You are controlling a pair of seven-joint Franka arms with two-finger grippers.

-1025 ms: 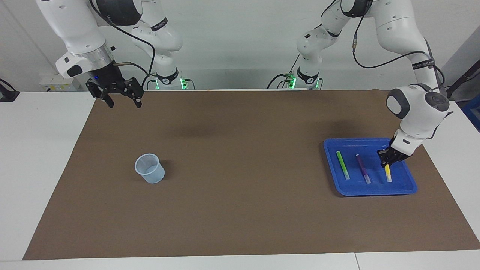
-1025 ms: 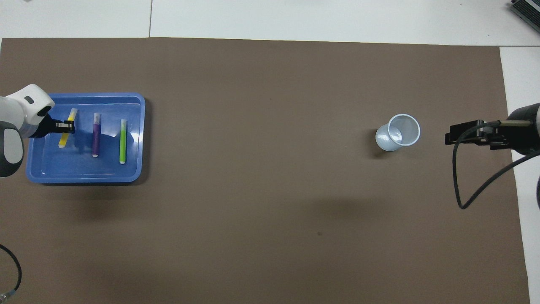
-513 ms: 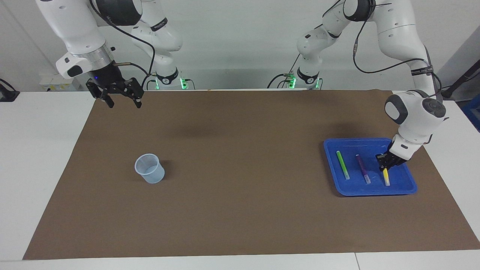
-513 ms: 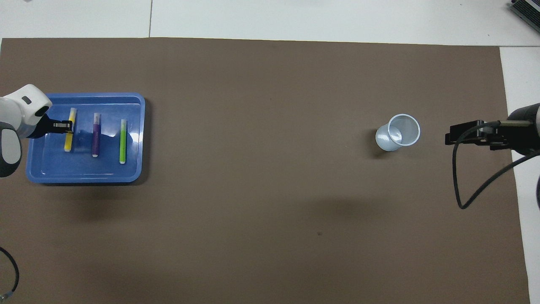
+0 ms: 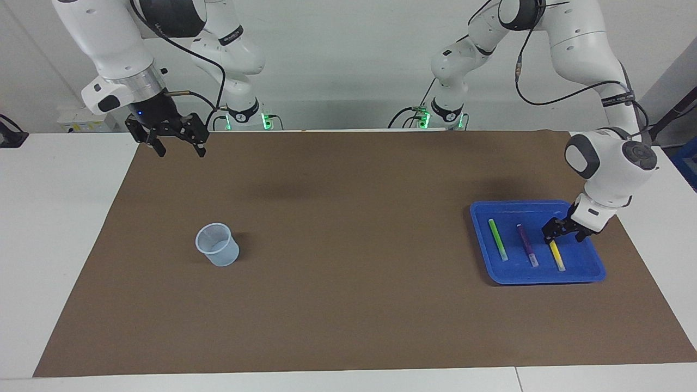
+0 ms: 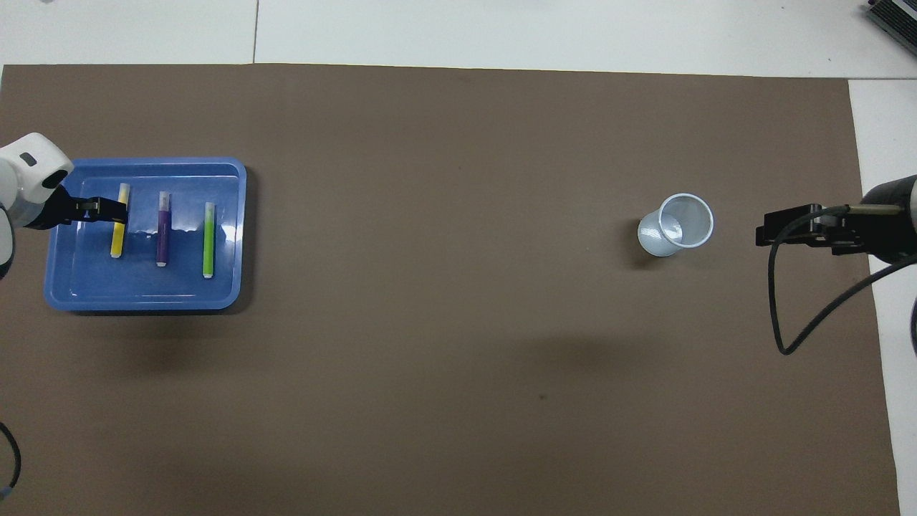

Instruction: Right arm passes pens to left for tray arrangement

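The blue tray [image 5: 511, 214] [image 6: 93, 287] sits at the left arm's end of the table. Three pens lie side by side in it: green [image 5: 497, 239] [image 6: 208, 240], purple [image 5: 527, 246] [image 6: 163, 229] and yellow [image 5: 557, 256] [image 6: 118, 233]. My left gripper [image 5: 562, 238] [image 6: 104, 208] hangs open just above the yellow pen's middle, holding nothing. My right gripper [image 5: 179, 151] [image 6: 765, 233] waits open and empty, raised over the mat's side at the right arm's end.
A small translucent pale-blue cup [image 5: 218, 245] [image 6: 677, 223] stands upright on the brown mat [image 5: 348, 245] toward the right arm's end. A loose black cable [image 6: 802, 315] loops from the right wrist. White table borders the mat.
The left gripper, shut on the yellow pen a second ago, laid it flat in the tray, opened and rose slightly. The right arm has not moved.
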